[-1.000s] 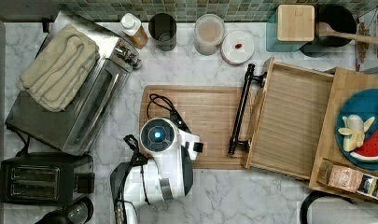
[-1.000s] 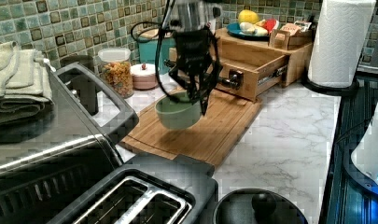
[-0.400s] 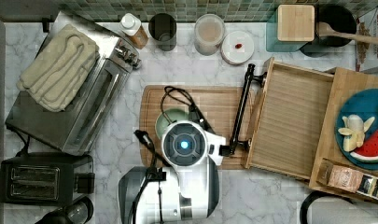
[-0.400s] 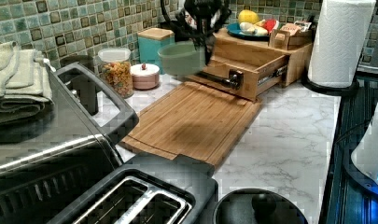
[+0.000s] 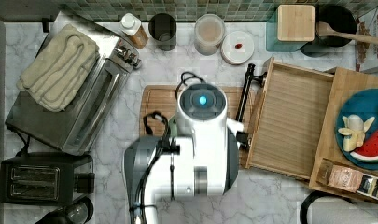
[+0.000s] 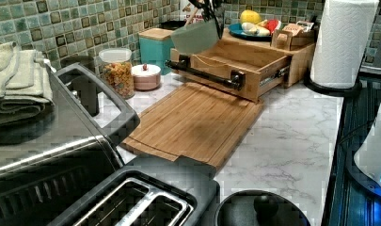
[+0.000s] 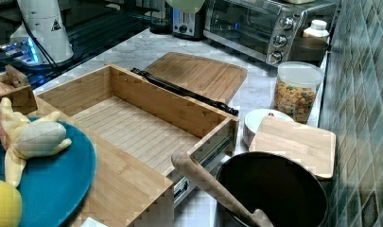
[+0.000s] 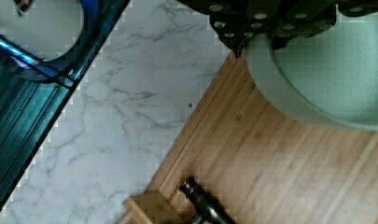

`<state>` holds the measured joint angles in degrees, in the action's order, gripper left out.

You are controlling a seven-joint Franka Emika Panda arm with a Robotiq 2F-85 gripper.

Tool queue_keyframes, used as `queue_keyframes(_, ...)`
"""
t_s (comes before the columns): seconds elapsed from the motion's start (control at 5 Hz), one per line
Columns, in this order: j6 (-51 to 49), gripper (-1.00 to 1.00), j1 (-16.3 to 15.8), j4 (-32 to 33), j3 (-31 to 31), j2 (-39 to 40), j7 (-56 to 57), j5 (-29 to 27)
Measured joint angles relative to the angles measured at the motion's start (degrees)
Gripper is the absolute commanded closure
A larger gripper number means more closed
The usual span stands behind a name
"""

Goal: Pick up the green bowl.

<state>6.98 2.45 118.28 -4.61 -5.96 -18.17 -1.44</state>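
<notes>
Hand [image 6: 208, 12] is clamped on the green bowl [image 6: 195, 36], gripping it at the rim; in the left view you have it in the air, high above the cutting board [image 6: 197, 121], near the wooden drawer box [image 6: 230, 70].

Layout, big to small:
- Marble worktop [image 6: 291, 136] carries everything.
- Toaster oven [image 5: 84, 105] with a folded towel [image 5: 60, 65] on top sits at the top view's left, toaster [image 5: 37, 179] below it.
- Drawer box is pulled open, just beside the board, its black handle [image 6: 209, 75] facing it.
- Blue plate [image 5: 359, 126] with fruit sits on the box at the top view's right.
- Cereal jar [image 6: 116, 70] and the white lid [image 5: 238, 46] with a red dot stand against the tile wall.

In the wrist view the bowl hangs tilted from one side of its rim, with the board far underneath.

My read: the pick is essentially done, so your job is holding it.
- Keep the grip closed. A one-sided rim pinch on a smooth bowl can pivot or slip.
- Keep any further lift slow and vertical, with no wrist rotation.
- Stay over the board, not the drawer handle, so a drop lands flat.
</notes>
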Motion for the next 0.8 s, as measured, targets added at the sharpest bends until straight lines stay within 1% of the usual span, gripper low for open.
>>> queue_keyframes(0.2,0.6,1.0,0.0,-7.6,0.0,4.4,-3.6,0.6)
queue_keyframes(0.4,0.3,1.0,0.1,-11.4,-0.2,5.6,-4.5,2.1)
queue_keyframes(0.8,0.1,1.0,0.2,-12.3,-0.2,5.2,-4.5,2.2)
